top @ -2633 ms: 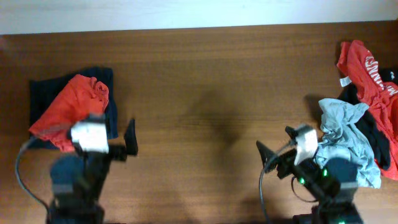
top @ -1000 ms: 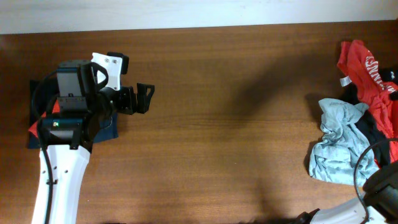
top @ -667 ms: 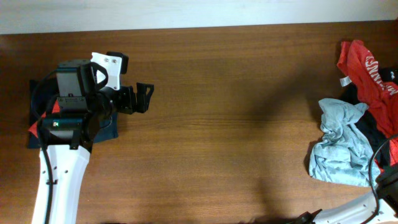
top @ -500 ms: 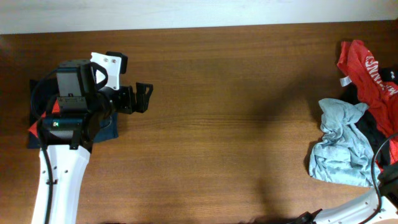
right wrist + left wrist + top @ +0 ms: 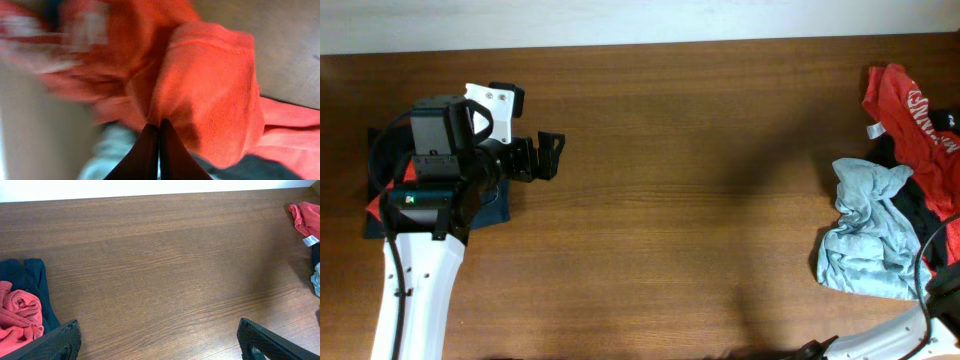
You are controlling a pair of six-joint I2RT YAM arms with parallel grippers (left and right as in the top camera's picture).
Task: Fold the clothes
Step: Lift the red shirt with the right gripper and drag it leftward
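Note:
A heap of clothes lies at the table's right edge: a red-orange T-shirt (image 5: 905,105) with white print, a grey-blue garment (image 5: 865,235) and a black one (image 5: 918,208). My right gripper (image 5: 159,122) is shut, its tips pinching a fold of red-orange cloth (image 5: 210,90); it is outside the overhead view. A navy garment (image 5: 25,275) with a red-orange one (image 5: 17,315) on it lies at the left, partly under my left arm. My left gripper (image 5: 545,157) hovers beside that pile, open and empty, with bare wood between its fingers (image 5: 62,340).
The brown wooden table (image 5: 700,180) stretches between the two piles. A pale wall runs along its far edge (image 5: 640,20). My right arm's white link and a black cable (image 5: 925,265) show at the lower right corner.
My right gripper has closed on the red-orange cloth. The right arm has swung far to the right, its gripper leaving the overhead view. The left arm has moved forward, and both piles have stayed put.

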